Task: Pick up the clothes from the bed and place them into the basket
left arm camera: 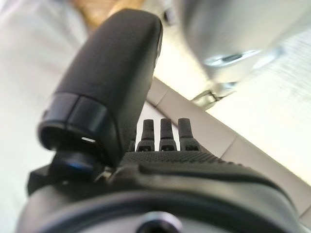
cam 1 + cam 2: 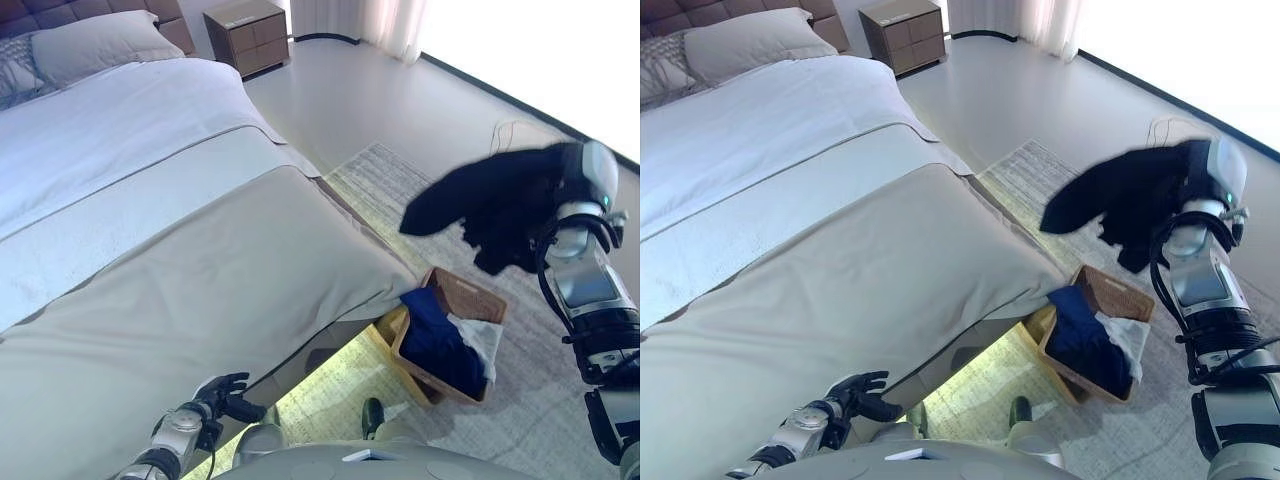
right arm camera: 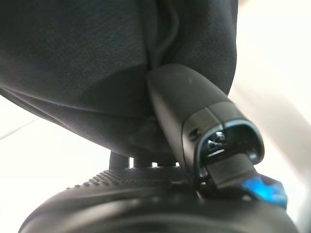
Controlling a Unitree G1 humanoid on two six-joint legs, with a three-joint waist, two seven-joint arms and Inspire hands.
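Observation:
My right hand (image 3: 189, 111) is shut on a black garment (image 2: 490, 205), holding it in the air above and a little behind the woven basket (image 2: 470, 292) on the rug. The garment drapes over the hand and hangs to the left; it also shows in the right eye view (image 2: 1120, 195). The basket holds a dark blue garment (image 2: 440, 335) and a white one (image 2: 485, 335). My left hand (image 2: 225, 392) hangs low at the foot of the bed (image 2: 200, 260), fingers relaxed and empty; its wrist view shows straight fingers (image 1: 163, 133).
The bed has a beige cover, a white sheet and pillows (image 2: 90, 45) at its head. A wooden nightstand (image 2: 248, 35) stands beyond it. A grey patterned rug (image 2: 400, 180) lies under the basket. Bare floor lies to the right.

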